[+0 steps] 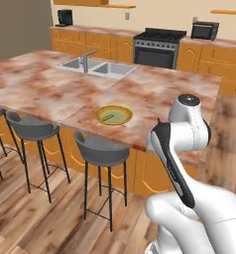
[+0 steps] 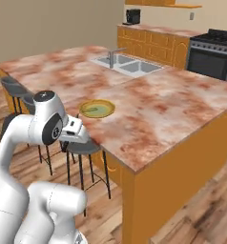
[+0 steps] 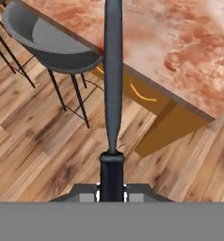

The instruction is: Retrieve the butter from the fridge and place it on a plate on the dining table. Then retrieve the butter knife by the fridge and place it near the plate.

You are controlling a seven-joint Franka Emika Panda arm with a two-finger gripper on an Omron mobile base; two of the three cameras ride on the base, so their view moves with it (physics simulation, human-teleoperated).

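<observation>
Right in front of you in the hand view, the gripper is clamped tight on the butter knife, whose thin dark length runs straight out from between the finger tips and reaches up across the picture. Beyond the knife you look down on the wooden floor, on a grey stool tucked against the dining table, and on the table's near corner with its orange cabinet below. Take the dining table as your landmark: in the left base view its marbled top spreads across the middle, and the plate sits on it close to the near edge, just above the stool that stands nearest the arm. You can see a small dark mark in the plate's green centre, too small to tell what it is. The same plate shows in the right base view, again near the table's near edge, with the arm's wrist held just off that edge, beside the plate but not over it. A double sink with a tap is let into the far side of the table. Behind the table, along the back wall, stand a black stove, a black toaster oven and a coffee machine.
</observation>
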